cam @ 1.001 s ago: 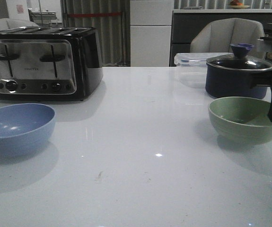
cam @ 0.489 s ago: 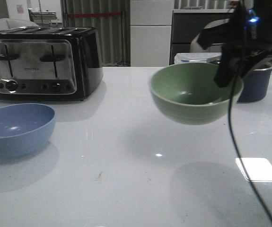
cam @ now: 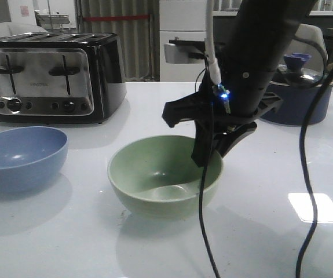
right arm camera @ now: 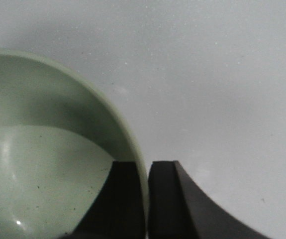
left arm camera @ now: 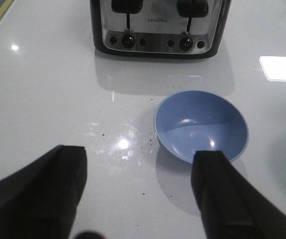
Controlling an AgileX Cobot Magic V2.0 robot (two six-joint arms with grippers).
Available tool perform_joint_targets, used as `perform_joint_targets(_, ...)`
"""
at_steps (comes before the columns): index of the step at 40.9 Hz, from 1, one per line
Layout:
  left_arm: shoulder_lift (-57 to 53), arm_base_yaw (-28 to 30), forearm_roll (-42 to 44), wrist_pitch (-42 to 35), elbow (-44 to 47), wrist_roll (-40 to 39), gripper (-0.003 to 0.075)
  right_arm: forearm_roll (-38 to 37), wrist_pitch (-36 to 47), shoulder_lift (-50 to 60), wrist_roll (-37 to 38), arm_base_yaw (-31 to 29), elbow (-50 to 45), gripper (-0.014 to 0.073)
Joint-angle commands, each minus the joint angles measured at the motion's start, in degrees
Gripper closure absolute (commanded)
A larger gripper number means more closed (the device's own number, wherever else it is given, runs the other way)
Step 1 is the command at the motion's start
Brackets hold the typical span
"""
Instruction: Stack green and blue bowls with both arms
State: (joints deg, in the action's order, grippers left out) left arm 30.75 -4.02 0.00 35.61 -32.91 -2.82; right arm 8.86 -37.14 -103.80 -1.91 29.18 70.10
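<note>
The pale green bowl [cam: 163, 175] sits low at the middle of the white table, upright. My right gripper [cam: 208, 152] is shut on its right rim, one finger inside and one outside, as the right wrist view shows [right arm camera: 146, 172] with the green bowl [right arm camera: 43, 164] beside it. The blue bowl [cam: 20, 156] rests on the table at the left, in front of the toaster. In the left wrist view my left gripper [left arm camera: 140, 164] is open and empty above the table, with the blue bowl [left arm camera: 201, 125] just beyond its right finger. The left arm does not show in the front view.
A black and chrome toaster [cam: 50, 75] stands at the back left, also in the left wrist view [left arm camera: 157, 25]. A dark navy lidded pot [cam: 302, 87] stands at the back right behind my right arm. Black cables [cam: 305, 191] hang down from the right arm.
My right arm carried the green bowl from the right side, lifted it, then moved it left and down to the table's middle. The blue bowl has not moved.
</note>
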Motion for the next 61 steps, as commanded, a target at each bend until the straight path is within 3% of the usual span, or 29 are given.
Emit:
perform_joint_targets(1, 0.44, -0.52, -0.3, -4.79, -1.81, -0.36, 0.0211, 1.81, 3.36, 1.51, -0.52, -0.04, 1.72, 0.0529)
perform_joint_targets(9, 0.44, -0.52, -0.3, -4.79, -1.81, -0.36, 0.0211, 1.19, 4.94, 0.47, -0.56, -0.04, 1.72, 0.0216)
perform_joint_targets(13, 0.44, -0.52, -0.3, -4.79, -1.81, -0.36, 0.0211, 1.13, 6.82, 0.71, -0.56, -0.04, 1.72, 0.0139)
perform_joint_targets(29, 0.44, -0.52, -0.3, -4.79, -1.81, -0.36, 0.0211, -0.13, 3.18, 17.01, -3.23, -0.04, -2.13, 0.0143)
perform_joint_targets(38, 0.44, -0.52, 0.0, -4.79, -1.81, -0.36, 0.0211, -0.13, 3.18, 33.17, -8.32, -0.04, -12.47, 0.0143)
perform_joint_targets(50, 1.93, -0.52, 0.0, -4.79, -1.81, 0.08, 0.0211, -0.13, 3.07, 53.03, -8.5, -0.04, -27.62, 0.0143)
perform_joint_targets(61, 10.36, -1.13, -0.3, -4.62, -3.25, 3.6, 0.0211, 0.21, 1.0, 66.34, -8.5, -0.04, -34.24, 0.0143)
